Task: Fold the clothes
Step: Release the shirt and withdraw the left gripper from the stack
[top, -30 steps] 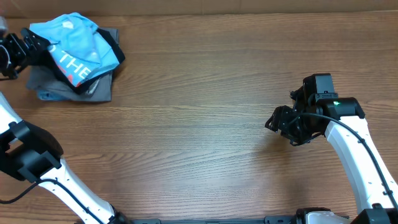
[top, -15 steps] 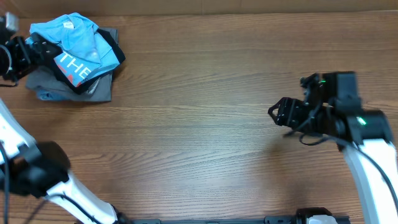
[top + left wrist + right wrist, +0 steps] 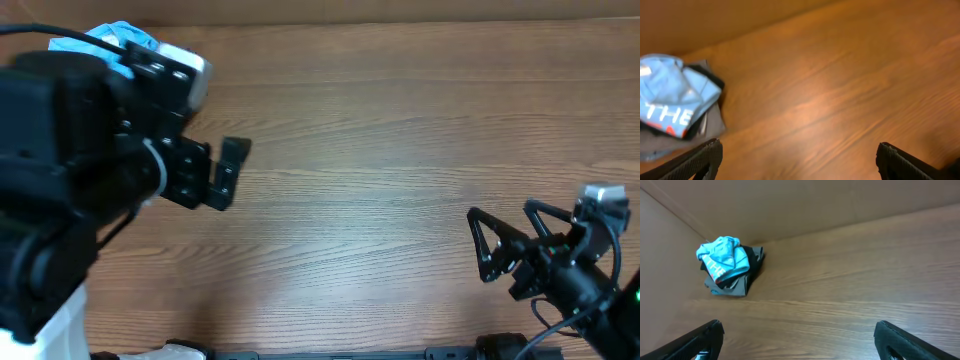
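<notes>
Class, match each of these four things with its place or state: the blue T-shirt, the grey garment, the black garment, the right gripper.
Things:
1. blue T-shirt
2. grey garment
3. black garment
4. right gripper

Place or state:
a. bottom of the pile
b. open, holding nothing
c. crumpled on top of the pile
d. between the other two garments

Pairs: 1-c, 2-a, 3-d, 4-b

Prob. robot lab, wood-grain table (image 3: pixel 400 150), plain brown backdrop (image 3: pixel 815 200)

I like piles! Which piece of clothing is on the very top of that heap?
The sky-blue T-shirt with white letters; it sits crumpled above the black garment and the grey garments underneath.
</notes>
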Controlling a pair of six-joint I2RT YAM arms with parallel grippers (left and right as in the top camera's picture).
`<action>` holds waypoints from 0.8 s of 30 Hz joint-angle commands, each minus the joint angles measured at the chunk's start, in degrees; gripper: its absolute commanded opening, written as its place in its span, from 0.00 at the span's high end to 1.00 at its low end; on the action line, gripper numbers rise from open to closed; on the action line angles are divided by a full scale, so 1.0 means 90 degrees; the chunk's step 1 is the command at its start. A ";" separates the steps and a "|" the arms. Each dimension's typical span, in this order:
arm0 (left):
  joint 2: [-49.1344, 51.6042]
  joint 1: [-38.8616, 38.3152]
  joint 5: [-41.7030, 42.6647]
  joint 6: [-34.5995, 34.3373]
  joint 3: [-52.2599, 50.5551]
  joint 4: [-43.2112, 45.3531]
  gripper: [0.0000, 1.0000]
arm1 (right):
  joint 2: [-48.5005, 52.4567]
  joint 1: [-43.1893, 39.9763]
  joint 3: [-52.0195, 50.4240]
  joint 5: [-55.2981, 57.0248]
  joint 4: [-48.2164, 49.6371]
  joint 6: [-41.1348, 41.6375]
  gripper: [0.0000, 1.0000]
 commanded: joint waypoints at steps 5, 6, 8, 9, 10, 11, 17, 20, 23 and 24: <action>-0.0491 -0.0459 -0.2096 -0.1406 -0.1848 -0.0015 0.00 | -0.0012 0.0024 0.0046 0.0104 0.0024 -0.0041 0.00; -0.0610 -0.0459 -0.2259 -0.1545 -0.2127 -0.0015 0.00 | -0.0012 0.0024 0.0046 0.0102 0.0024 -0.0041 0.00; -0.0862 -0.0459 -0.2584 -0.1897 -0.2679 -0.0015 0.00 | -0.0012 0.0024 0.0046 0.0102 0.0024 -0.0041 0.00; -0.0971 -0.0459 -0.2771 -0.2089 -0.2919 -0.0015 0.00 | -0.0012 0.0024 0.0046 0.0102 0.0024 -0.0041 0.00; -0.1066 -0.0459 -0.2929 -0.2273 -0.3155 -0.0005 0.00 | -0.0012 0.0024 0.0046 0.0102 0.0024 -0.0039 0.00; -0.1137 -0.0459 -0.3038 -0.2409 -0.3361 0.0027 0.00 | -0.0012 0.0024 0.0046 0.0102 0.0024 -0.0041 0.00; -0.1110 -0.0459 -0.3021 -0.2535 -0.4104 0.0323 0.00 | -0.0012 0.0036 0.0041 0.0104 0.0022 -0.0041 0.00; -0.0937 -0.0459 -0.3024 -0.2533 -0.4184 0.0313 0.00 | -0.0024 0.0034 -0.0087 0.0104 0.0029 -0.0041 0.00; -0.0731 -0.0461 -0.3024 -0.2533 -0.4184 0.0318 0.00 | -0.0124 0.0029 -0.0464 0.0104 0.0029 -0.0041 0.00; -0.0670 -0.0461 -0.3021 -0.2533 -0.4184 0.0316 0.00 | -0.0189 0.0029 -0.0675 0.0104 0.0029 -0.0041 0.00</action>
